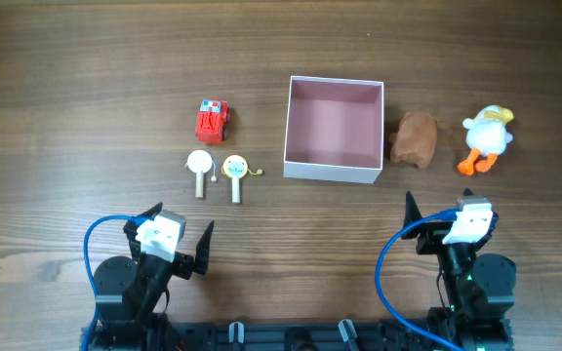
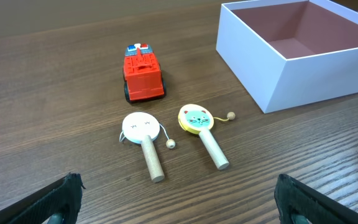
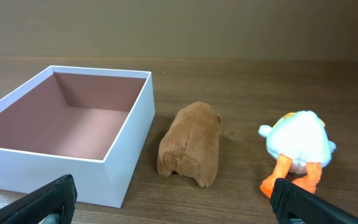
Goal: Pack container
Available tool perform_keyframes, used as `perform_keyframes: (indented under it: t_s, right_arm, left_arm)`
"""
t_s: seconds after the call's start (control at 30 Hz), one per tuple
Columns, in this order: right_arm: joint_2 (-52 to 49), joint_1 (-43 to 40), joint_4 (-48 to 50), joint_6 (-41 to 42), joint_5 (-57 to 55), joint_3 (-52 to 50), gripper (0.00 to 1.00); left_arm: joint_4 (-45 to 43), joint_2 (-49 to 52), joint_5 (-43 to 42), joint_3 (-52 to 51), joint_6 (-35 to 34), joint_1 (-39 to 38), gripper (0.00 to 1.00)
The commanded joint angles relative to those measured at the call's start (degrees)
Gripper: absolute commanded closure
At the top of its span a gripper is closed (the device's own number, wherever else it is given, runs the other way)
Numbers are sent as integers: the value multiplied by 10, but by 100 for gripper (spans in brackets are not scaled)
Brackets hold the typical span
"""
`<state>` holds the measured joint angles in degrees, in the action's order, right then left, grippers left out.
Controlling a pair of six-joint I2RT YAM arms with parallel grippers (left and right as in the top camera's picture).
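The container [image 1: 334, 172] is a square white box with a pale pink inside, empty, at the table's middle; it also shows in the left wrist view [image 2: 272, 74] and the right wrist view [image 3: 129, 162]. Left of it lie a red toy truck [image 1: 213, 120] [image 2: 143, 73], a white rattle drum [image 1: 200, 166] [image 2: 143, 132] and a yellow cat-face rattle drum [image 1: 234, 172] [image 2: 199, 124]. Right of it lie a brown plush [image 1: 415, 138] [image 3: 190, 144] and a white duck plush with orange feet [image 1: 484, 136] [image 3: 297, 146]. My left gripper [image 1: 176, 234] [image 2: 176, 202] and right gripper [image 1: 449, 216] [image 3: 173, 202] are open and empty near the front edge.
The table [image 1: 86, 78] is dark wood. Blue cables [image 1: 94, 244] loop beside both arm bases at the front edge.
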<state>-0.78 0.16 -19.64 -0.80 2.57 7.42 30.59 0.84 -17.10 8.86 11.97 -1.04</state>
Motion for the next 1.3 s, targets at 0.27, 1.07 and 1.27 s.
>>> perform_keyframes:
  t_s: [0.27,1.07,1.27]
  right_arm:
    - [2,-2,1,-7,1,-4,0]
    - [2,-2,16,78,76,-4,0]
    - [2,-2,17,349,170,-4,0]
  left_arm:
    - [-2,-5,-11,-3,11,4,0]
    - [-3,-5,-9,-3,11,4,0]
    - [-16,-5,-179,-3,3,4,0]
